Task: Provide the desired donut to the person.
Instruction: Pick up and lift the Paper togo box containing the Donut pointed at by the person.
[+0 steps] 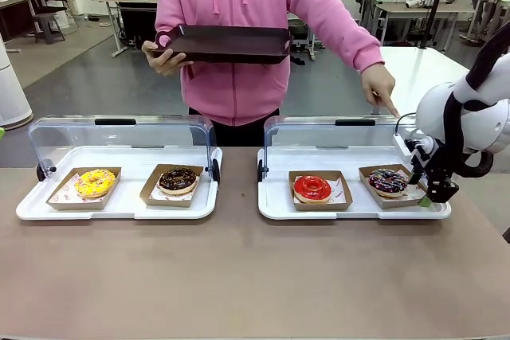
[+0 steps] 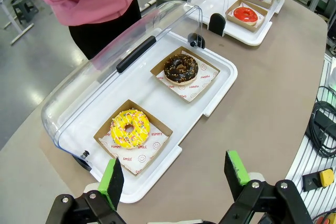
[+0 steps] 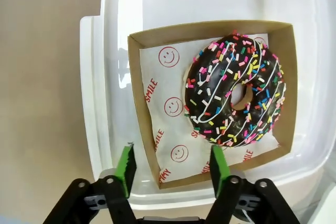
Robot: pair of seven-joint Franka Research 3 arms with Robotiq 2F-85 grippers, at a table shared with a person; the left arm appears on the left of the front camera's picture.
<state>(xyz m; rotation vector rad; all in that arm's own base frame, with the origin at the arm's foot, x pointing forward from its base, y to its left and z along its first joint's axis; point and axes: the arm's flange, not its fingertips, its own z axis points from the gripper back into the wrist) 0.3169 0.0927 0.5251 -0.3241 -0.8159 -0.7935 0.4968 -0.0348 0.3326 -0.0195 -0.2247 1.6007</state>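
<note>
Grasp step: right gripper, jaws spread, straddles near wall of brown cardboard tray under round chocolate sprinkled donut; next needs pinch, then lift toward flat black tray the person holds.

Brown table, L white tray, R white tray, clear lids up, blk cables, yellow box.

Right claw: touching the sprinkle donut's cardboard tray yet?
Cannot tell. In the right wrist view the right claw straddles the cardboard tray's near wall, but neither contact nor gap shows plainly.
</note>
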